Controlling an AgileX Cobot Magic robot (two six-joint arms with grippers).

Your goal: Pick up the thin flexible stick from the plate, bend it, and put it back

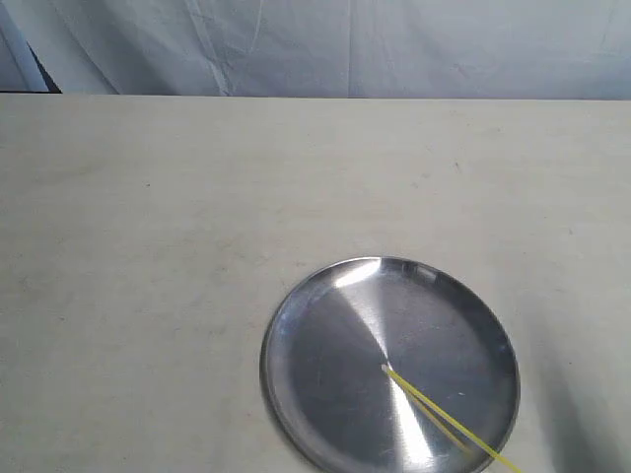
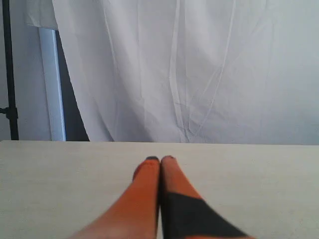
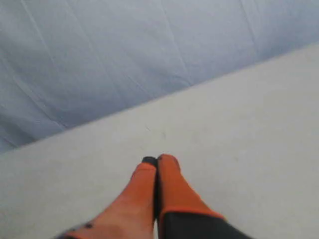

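In the exterior view a round shiny silver plate (image 1: 325, 355) lies on the pale table, low and right of centre. The thin yellow-green stick (image 1: 444, 416) lies straight across it, from near the plate's middle out over its lower right rim. Neither arm shows in that view. My left gripper (image 2: 160, 159) has its orange fingers pressed together, shut on nothing, above bare tabletop. My right gripper (image 3: 157, 160) is likewise shut and empty over bare table. Plate and stick do not appear in either wrist view.
The pale table (image 1: 148, 246) stretches wide to the left and behind the plate. A white curtain (image 1: 345, 44) hangs along the far edge. A dark stand (image 2: 9, 69) rises at the curtain's side in the left wrist view.
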